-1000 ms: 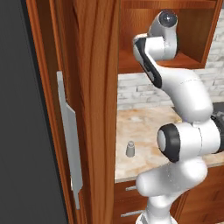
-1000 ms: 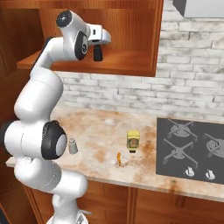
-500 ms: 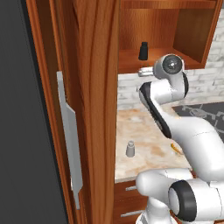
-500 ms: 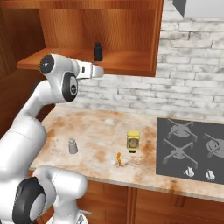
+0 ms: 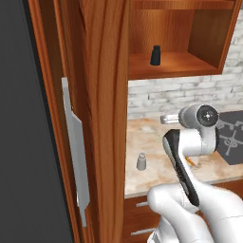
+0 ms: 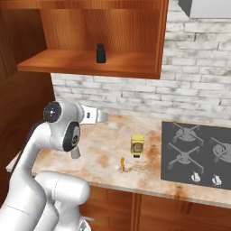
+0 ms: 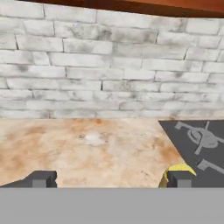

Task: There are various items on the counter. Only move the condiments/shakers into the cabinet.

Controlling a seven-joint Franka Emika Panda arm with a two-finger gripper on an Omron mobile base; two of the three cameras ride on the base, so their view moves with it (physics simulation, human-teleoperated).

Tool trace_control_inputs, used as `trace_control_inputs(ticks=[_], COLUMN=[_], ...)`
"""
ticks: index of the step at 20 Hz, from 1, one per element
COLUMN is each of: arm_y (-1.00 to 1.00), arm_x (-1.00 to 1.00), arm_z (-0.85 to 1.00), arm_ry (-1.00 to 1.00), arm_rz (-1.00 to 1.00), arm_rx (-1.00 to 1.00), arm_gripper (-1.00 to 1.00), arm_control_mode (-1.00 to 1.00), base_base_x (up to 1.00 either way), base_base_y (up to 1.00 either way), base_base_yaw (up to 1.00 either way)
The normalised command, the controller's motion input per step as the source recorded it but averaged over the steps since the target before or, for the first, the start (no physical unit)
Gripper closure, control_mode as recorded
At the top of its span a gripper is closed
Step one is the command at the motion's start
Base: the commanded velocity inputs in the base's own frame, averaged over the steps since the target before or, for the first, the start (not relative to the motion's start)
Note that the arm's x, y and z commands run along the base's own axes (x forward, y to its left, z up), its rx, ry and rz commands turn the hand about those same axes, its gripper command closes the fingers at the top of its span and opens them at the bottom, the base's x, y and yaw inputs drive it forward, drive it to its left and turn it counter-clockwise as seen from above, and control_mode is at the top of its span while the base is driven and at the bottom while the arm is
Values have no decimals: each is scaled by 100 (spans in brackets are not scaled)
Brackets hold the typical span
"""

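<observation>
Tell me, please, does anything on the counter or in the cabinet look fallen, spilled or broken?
Nothing stands out. The black shaker stands upright on the cabinet shelf; the grey shaker and yellow-brown bottle stand upright on the counter.

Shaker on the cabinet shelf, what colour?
Black shaker, clearest in the right base view, standing on the cabinet shelf.

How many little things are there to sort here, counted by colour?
Black: 1, the black shaker on the cabinet shelf
Grey: 1, the grey shaker on the counter
Yellow-brown: 1, the squeeze bottle
Orange: 1, the tiny stick
Total: 4
</observation>
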Motion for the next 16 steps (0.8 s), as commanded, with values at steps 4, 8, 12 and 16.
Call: trace_control_inputs(ticks=[4,8,12,16], arm_y=[-70,-51,-6,1], arm_x=[3,34,15,7], arm_z=[-4,-32,-57,-60], arm_ry=[6,29,43,32], arm_rz=[32,29,42,47], arm_rx=[19,1,0,-6], arm_gripper=[-100,-100,-100,-100], arm_control_mode=[-100,-100,-100,-100], base_base_x=[0,0,0,0], base_base_y=[0,0,0,0], base_base_yaw=[0,0,0,0])
